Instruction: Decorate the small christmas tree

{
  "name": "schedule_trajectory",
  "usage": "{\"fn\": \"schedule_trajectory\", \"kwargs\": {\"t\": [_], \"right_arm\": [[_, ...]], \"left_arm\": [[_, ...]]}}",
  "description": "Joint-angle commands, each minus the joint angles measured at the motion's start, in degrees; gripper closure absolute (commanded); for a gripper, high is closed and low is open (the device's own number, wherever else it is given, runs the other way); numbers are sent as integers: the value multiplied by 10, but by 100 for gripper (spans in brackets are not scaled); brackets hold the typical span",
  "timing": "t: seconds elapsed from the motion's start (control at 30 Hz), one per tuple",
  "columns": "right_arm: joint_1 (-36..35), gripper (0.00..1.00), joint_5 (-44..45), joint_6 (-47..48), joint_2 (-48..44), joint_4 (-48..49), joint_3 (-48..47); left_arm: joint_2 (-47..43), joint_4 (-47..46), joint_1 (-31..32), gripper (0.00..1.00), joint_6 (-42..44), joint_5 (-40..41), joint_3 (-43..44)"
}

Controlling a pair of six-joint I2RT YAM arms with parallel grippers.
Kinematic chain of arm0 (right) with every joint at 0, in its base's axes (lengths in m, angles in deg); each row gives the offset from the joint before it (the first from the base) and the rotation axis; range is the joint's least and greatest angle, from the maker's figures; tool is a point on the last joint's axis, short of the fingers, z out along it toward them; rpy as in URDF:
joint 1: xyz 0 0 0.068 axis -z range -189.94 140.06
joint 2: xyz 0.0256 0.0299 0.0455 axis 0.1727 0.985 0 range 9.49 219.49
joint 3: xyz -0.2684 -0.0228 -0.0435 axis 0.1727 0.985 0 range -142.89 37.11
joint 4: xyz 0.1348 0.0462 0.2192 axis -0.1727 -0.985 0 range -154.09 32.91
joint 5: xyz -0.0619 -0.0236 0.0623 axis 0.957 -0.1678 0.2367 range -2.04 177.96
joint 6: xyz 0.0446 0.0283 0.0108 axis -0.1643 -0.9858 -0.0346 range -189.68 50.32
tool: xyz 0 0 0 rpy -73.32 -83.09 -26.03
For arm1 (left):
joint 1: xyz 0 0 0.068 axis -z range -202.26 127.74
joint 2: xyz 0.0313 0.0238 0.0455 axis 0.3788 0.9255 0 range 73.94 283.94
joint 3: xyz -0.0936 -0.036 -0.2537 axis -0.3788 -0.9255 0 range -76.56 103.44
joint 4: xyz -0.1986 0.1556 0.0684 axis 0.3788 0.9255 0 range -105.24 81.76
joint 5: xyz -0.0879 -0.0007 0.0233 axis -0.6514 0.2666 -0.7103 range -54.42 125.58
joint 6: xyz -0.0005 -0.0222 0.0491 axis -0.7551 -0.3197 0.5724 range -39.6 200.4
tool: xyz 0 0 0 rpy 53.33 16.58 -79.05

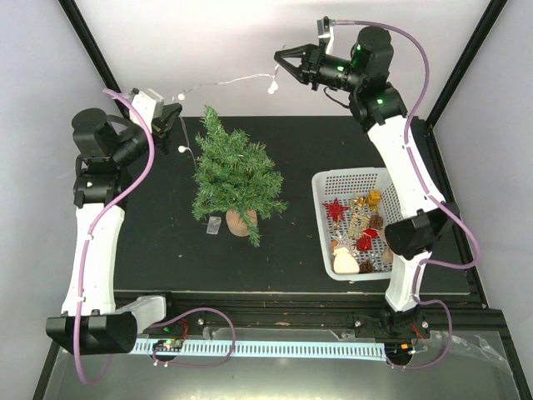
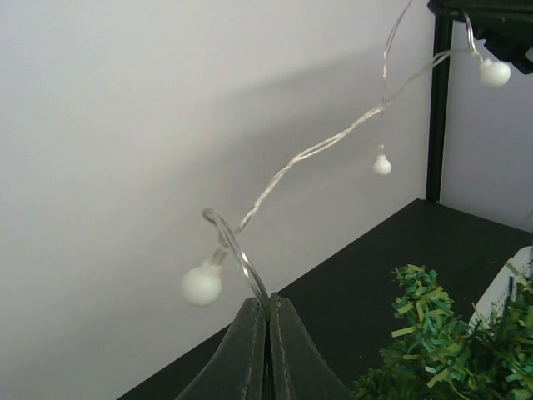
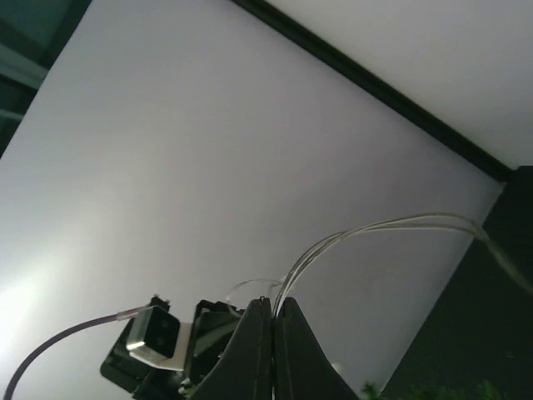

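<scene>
From above, the small christmas tree (image 1: 231, 175) stands near the middle of the black desk (image 1: 150, 242), a little left of centre. It has bushy dark green needle branches that widen downward and a short round tan base (image 1: 240, 222). A small clear piece (image 1: 215, 225) lies just beside that base. A white basket (image 1: 321, 208) sits toward the right edge, well apart from the tree, with a red star (image 1: 335, 208) and other small ornaments inside. My left fingers (image 1: 172, 117) hang over the far left corner and my right fingers (image 1: 287, 62) beyond the far edge, both above tree height. A thin light string (image 1: 233, 81) runs between them over the treetop. The desk is open in front of the tree and to its left. Black frame posts rise at the far corners.

In my left wrist view, my left fingers (image 2: 250, 350) are pressed together on the wire, which loops just above the tips. A white bulb (image 2: 201, 283) hangs beside them. Two more bulbs dangle along the string toward the upper right. Green needles fill the lower right corner, below the string.

In my right wrist view, my right fingers (image 3: 254, 350) are likewise closed on the string, which arcs away to the right. My left wrist camera (image 3: 154, 337) shows just past the tips against the pale wall.
</scene>
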Motion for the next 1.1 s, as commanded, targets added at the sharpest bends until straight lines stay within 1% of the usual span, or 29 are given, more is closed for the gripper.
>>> {"fn": "schedule_trajectory", "kwargs": {"t": [0.0, 0.33, 0.67, 0.77, 0.8, 0.9, 1.07], "right_arm": [[14, 99, 20, 33, -37, -14, 27], [36, 99, 45, 62, -74, -37, 102], [37, 99, 58, 90, -60, -82, 92], [37, 99, 76, 109, -53, -114, 84], [37, 99, 85, 116, -51, -133, 79], [37, 99, 114, 138, -46, -183, 69], [37, 99, 152, 171, -51, -240, 72]], "left_arm": [[9, -34, -7, 99, -12, -20, 12], [39, -34, -8, 98, -34, -46, 18], [66, -52, -7, 98, -49, -77, 11], [82, -36, -7, 98, -47, -88, 25], [104, -30, -6, 98, -47, -92, 32], [131, -22, -6, 98, -53, -107, 50], [156, -39, -1, 98, -66, -113, 56]]}}
